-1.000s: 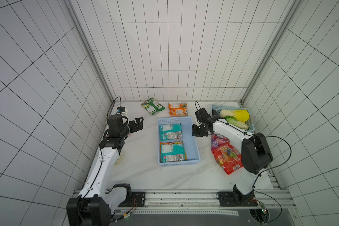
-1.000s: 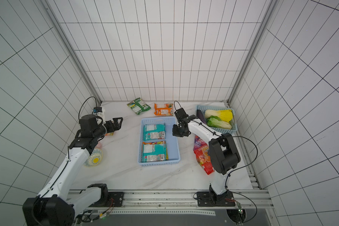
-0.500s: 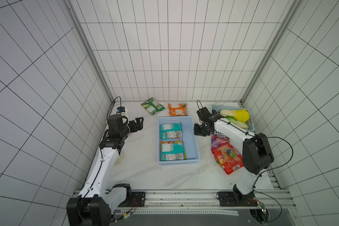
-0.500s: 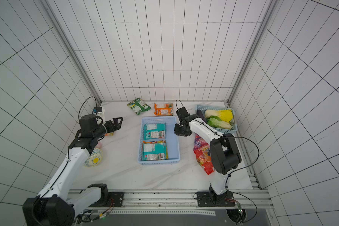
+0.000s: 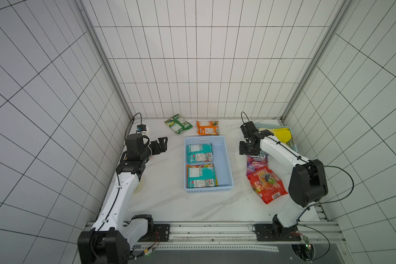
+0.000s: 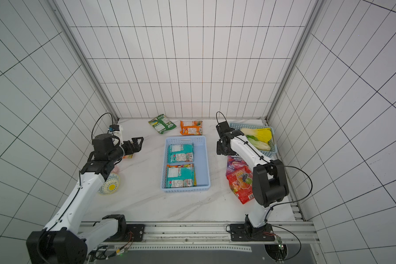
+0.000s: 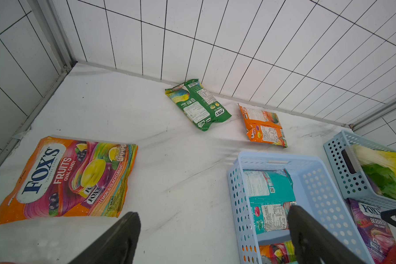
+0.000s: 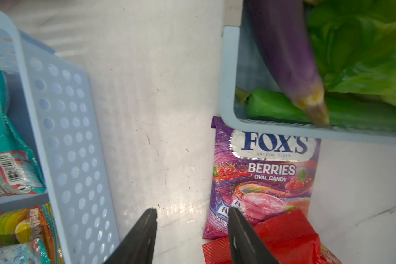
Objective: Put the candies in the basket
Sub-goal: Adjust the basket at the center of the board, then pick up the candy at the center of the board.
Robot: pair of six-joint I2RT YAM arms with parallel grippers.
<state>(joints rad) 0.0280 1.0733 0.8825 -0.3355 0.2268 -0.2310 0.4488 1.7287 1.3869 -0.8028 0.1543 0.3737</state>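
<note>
Basket (image 5: pixel 228 160): we see it mid-bench, its long walls running from the near edge toward the far edge.
Far teal bag (image 5: pixel 199 152): flat inside the basket, at its far end, against the left wall.
Near teal bag (image 5: pixel 201 176): flat inside the basket, at its near end, against the same wall.
Green bag (image 5: pixel 178 124): flat by the bench's far edge, just beyond the basket's far left corner.
Orange bag (image 5: pixel 207 128): by the far edge, just beyond the basket's far wall, beside the green bag.
Purple bag (image 8: pixel 261 178): flat between the basket and the bench's right edge. Its far end meets the small basket (image 8: pixel 226 91); we cannot tell whether it is tucked under.
Red bag (image 5: pixel 266 184): overlaps the purple bag's near end, toward the near right corner.
Fruits bag (image 7: pixel 71 178): flat near the left edge, well apart from the basket.
Right gripper (image 8: pixel 190 214): jaws apart, nothing between them. We find it over bare bench (image 8: pixel 158 114) between the basket and the purple bag. One finger (image 8: pixel 240 235) crosses that bag's corner in the wrist view; we cannot tell whether they touch.
Left gripper (image 7: pixel 213 212): jaws wide apart and empty, over the bench's left half. The fruits bag lies just beside it toward the left edge, and the basket is on its other side.
</note>
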